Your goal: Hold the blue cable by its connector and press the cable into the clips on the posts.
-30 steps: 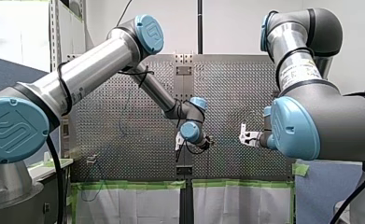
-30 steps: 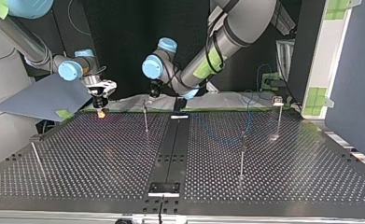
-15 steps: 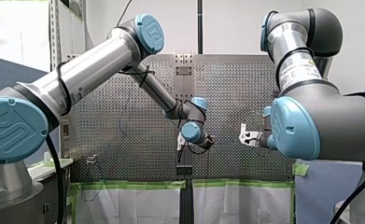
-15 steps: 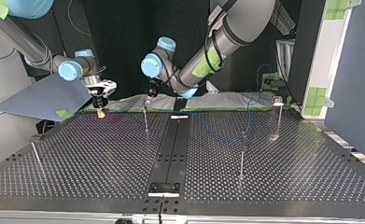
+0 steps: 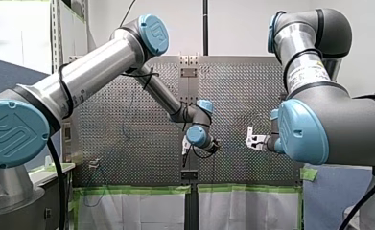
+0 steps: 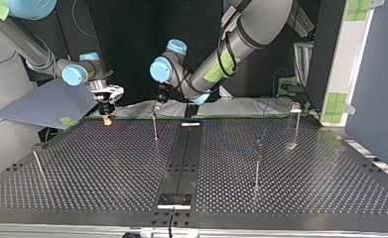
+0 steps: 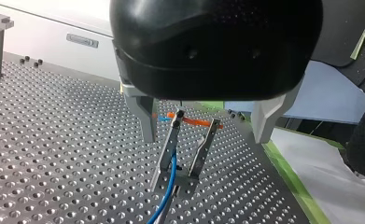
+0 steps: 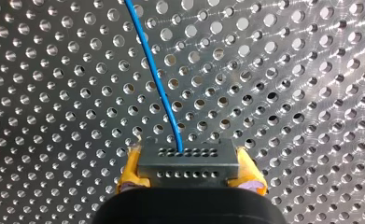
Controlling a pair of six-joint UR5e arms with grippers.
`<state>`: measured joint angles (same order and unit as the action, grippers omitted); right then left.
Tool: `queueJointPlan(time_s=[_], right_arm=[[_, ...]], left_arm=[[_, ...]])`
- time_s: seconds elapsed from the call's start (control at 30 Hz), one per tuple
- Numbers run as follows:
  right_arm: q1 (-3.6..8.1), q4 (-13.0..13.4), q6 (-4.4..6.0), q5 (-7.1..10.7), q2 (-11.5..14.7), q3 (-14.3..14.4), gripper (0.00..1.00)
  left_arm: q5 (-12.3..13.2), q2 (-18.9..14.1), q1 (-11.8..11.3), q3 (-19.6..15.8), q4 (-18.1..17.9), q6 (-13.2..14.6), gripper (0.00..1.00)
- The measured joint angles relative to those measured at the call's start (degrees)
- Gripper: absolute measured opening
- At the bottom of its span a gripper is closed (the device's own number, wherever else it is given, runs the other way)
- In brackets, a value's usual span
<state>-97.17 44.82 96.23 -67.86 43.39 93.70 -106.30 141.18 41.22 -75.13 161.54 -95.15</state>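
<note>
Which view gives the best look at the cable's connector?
The right wrist view: the connector sits close up between the yellow-padded fingers of my right gripper, the blue cable leaving it. The top view shows only a tiny speck there; front and left wrist views don't show it.

my left pincer [image 6: 158,101] has edged slightly closer to the top of the post [image 6: 155,126].

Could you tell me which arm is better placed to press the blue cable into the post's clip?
Probably left. My left gripper, open, straddles the metal clip where the thin blue cable runs; my right gripper is shut on the dark perforated connector, holding the end.
</note>
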Motion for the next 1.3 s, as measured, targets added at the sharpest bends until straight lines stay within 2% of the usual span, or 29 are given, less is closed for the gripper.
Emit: queueJointPlan(time_s=[0.37,0.6,1.0,1.3], right_arm=[[0.01,0.05,0.03,0.00,0.00,0.02,0.00],[0.03,-0.05,0.03,0.02,0.00,-0.01,0.00],[0.04,-0.02,0.09,0.00,0.00,-0.01,0.00],[0.16,-0.36,0.12,0.00,0.00,0.01,0.00]], left_arm=[[-0.19,-0.09,0.06,-0.07,-0.13,-0.02,0.99],[-1.01,-2.64,0.43,-2.63,-2.62,-0.02,0.99],[-5.55,-8.83,0.63,-8.82,-8.83,-2.21,0.99],[-10.22,-13.54,1.28,-13.53,-13.51,-4.60,0.99]])
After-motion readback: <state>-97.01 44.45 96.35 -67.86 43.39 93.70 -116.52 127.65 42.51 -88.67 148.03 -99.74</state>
